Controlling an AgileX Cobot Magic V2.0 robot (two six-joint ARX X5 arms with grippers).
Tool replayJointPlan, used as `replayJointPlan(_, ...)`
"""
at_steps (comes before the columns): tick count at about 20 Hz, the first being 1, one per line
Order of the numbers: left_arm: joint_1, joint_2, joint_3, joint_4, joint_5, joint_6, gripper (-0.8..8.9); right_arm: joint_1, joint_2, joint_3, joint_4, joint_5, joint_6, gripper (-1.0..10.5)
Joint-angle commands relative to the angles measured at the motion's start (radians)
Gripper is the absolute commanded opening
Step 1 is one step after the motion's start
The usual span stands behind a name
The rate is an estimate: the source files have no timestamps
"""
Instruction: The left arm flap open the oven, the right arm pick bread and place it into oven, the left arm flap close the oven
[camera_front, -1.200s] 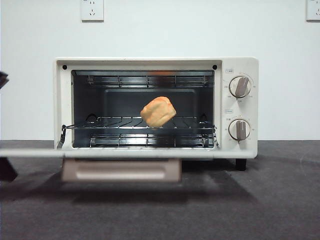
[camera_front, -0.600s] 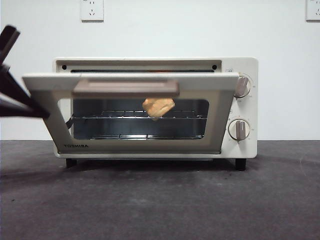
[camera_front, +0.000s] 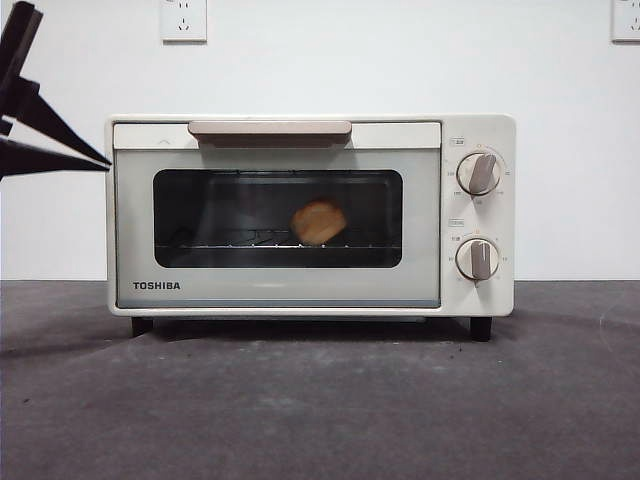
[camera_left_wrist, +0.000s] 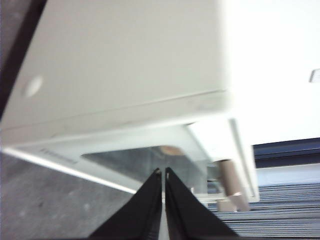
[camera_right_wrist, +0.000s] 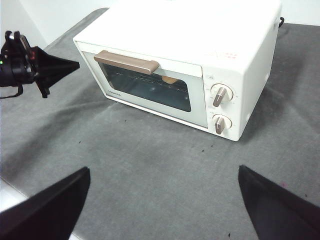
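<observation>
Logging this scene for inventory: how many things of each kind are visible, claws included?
Oven: 1
Bread: 1
Knobs: 2
Wall sockets: 2
Claws, left claw and right claw: 2
Total: 8

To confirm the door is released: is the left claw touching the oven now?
Apart. The right wrist view shows the left claw beside the oven with grey table between them; the front view only makes its tips seem to meet the oven's side.
</observation>
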Motion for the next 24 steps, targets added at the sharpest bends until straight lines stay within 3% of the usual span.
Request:
replayJointPlan(1, -0.001, 0.003, 0.039, 0.012, 0.039, 0.002, 0.15, 0.008, 0.005, 0.016, 0.017, 0.005, 0.007, 4.7)
replayJointPlan(6, -0.008, 0.003, 0.135, -0.093, 0.118, 0.105, 0.15, 0.008, 0.005, 0.016, 0.018, 0.005, 0.006, 4.7)
replayJointPlan(9, -0.026, 0.001, 0.219, -0.224, 0.127, 0.224, 0.15, 0.008, 0.005, 0.016, 0.024, 0.005, 0.006, 4.7)
replayJointPlan(13, -0.066, -0.006, 0.330, -0.439, 0.124, 0.452, 0.15, 0.008, 0.005, 0.016, 0.034, 0.005, 0.006, 4.7)
replayJointPlan(17, -0.115, -0.036, 0.398, -0.631, 0.088, 0.685, 0.16, 0.008, 0.005, 0.016, 0.037, 0.005, 0.006, 4.7)
replayJointPlan(24, -0.191, -0.169, 0.413, -0.797, -0.036, 0.900, 0.15, 0.008, 0.005, 0.016, 0.070, 0.005, 0.006, 4.7)
